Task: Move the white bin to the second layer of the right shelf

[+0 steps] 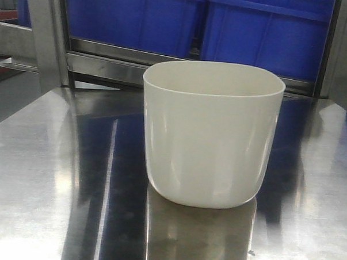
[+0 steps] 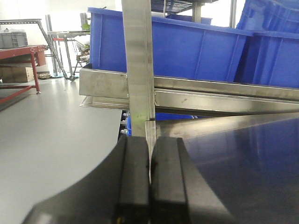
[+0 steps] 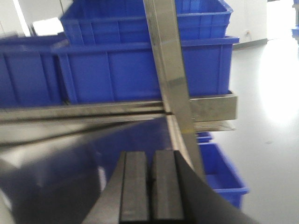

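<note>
Your white bin [image 1: 210,137] stands upright and open-topped on the shiny steel table [image 1: 45,176], near its middle, with nothing touching it. Just behind it you see a steel rack rail [image 1: 107,64] carrying blue crates [image 1: 264,36]. Your left gripper [image 2: 149,186] is clenched, its pads pressed together on nothing, and faces an upright steel post [image 2: 138,70] at the table's edge. Your right gripper [image 3: 150,186] is likewise closed and empty, facing another post [image 3: 170,70] with crates behind it.
</note>
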